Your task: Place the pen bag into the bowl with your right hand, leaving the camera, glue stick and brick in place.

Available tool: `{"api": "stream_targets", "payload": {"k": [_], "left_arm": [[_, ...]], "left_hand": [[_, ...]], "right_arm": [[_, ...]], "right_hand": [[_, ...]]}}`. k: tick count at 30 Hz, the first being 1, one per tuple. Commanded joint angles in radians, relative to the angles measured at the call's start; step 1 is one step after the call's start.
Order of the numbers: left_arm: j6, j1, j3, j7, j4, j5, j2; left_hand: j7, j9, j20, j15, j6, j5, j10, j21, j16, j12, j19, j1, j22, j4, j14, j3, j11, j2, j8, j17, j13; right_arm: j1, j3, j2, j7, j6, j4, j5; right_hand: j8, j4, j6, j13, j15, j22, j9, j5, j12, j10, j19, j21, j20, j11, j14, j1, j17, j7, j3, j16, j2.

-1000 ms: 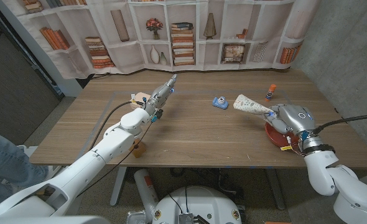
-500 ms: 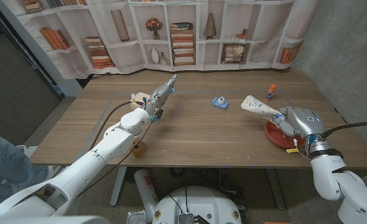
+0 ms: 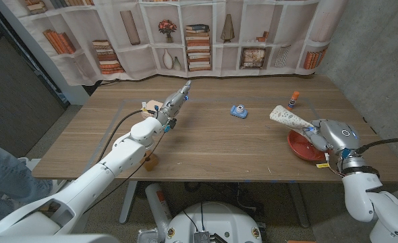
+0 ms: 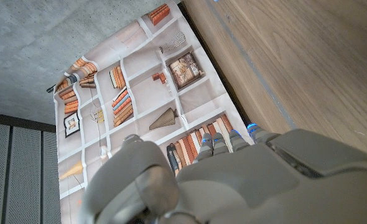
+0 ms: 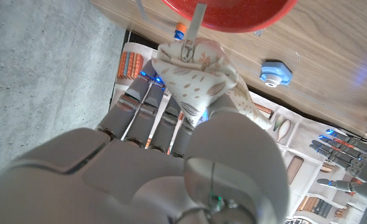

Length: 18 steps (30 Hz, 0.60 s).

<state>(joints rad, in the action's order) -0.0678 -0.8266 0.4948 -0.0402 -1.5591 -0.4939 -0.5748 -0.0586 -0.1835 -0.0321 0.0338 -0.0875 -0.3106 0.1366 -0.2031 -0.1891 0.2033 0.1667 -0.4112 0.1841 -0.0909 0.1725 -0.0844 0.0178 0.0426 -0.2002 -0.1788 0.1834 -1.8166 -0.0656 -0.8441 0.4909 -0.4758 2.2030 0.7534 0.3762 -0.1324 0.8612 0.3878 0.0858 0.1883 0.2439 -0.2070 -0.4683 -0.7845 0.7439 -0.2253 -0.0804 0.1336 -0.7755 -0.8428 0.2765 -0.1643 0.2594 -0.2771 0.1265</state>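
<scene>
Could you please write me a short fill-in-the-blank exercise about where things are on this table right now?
1. The pen bag is held by the robot's ____ hand.
2. The bowl under that hand is ____ in colour.
3. The glue stick stands upright and has an ____ cap.
4. The small blue camera sits on the table between the left hand and the ____.

Missing words: right; red; orange; pen bag

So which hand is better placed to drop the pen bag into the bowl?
Right. The right hand already holds the pen bag above the red bowl; the left hand is far across the table.
</scene>
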Motion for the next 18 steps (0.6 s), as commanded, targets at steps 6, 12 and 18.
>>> {"api": "stream_targets", "payload": {"k": [6, 12, 18], "left_arm": [[0.006, 0.031, 0.014, 0.023, 0.032, 0.002, 0.011], [0.006, 0.04, 0.016, 0.027, 0.041, 0.004, 0.014], [0.005, 0.048, 0.019, 0.031, 0.053, 0.004, 0.02]], "left_hand": [[0.001, -0.005, -0.011, -0.004, -0.007, 0.001, 0.005, -0.003, 0.001, 0.0, 0.123, -0.001, 0.001, -0.003, 0.048, -0.007, -0.004, 0.006, 0.003, -0.005, 0.004], [0.001, -0.005, -0.011, -0.003, -0.007, 0.001, 0.004, -0.003, 0.001, 0.001, 0.123, -0.002, 0.001, -0.003, 0.048, -0.009, -0.004, 0.006, 0.003, -0.005, 0.004], [0.001, -0.005, -0.01, -0.004, -0.008, 0.001, 0.005, -0.003, 0.001, 0.0, 0.124, -0.002, 0.001, -0.003, 0.048, -0.01, -0.003, 0.006, 0.003, -0.005, 0.004]], "right_arm": [[-0.012, -0.003, 0.035, -0.008, -0.034, -0.009, -0.008], [-0.008, -0.001, 0.043, -0.007, -0.05, -0.017, -0.02], [-0.007, -0.001, 0.043, -0.01, -0.06, -0.024, -0.036]], "right_hand": [[0.0, 0.004, 0.012, 0.002, 0.133, 0.002, 0.005, 0.001, 0.003, -0.009, -0.001, 0.001, -0.024, -0.001, -0.009, -0.01, 0.005, 0.003, 0.003, 0.002, 0.002], [-0.001, 0.004, 0.012, 0.003, 0.134, 0.002, 0.004, 0.001, 0.004, -0.011, -0.001, 0.001, -0.024, 0.0, -0.01, -0.01, 0.005, 0.004, 0.003, 0.003, 0.002], [0.001, 0.004, 0.015, 0.004, 0.134, 0.002, 0.004, 0.001, 0.004, -0.013, -0.001, 0.001, -0.024, -0.001, -0.01, -0.011, 0.006, 0.003, 0.004, 0.004, 0.002]]}}
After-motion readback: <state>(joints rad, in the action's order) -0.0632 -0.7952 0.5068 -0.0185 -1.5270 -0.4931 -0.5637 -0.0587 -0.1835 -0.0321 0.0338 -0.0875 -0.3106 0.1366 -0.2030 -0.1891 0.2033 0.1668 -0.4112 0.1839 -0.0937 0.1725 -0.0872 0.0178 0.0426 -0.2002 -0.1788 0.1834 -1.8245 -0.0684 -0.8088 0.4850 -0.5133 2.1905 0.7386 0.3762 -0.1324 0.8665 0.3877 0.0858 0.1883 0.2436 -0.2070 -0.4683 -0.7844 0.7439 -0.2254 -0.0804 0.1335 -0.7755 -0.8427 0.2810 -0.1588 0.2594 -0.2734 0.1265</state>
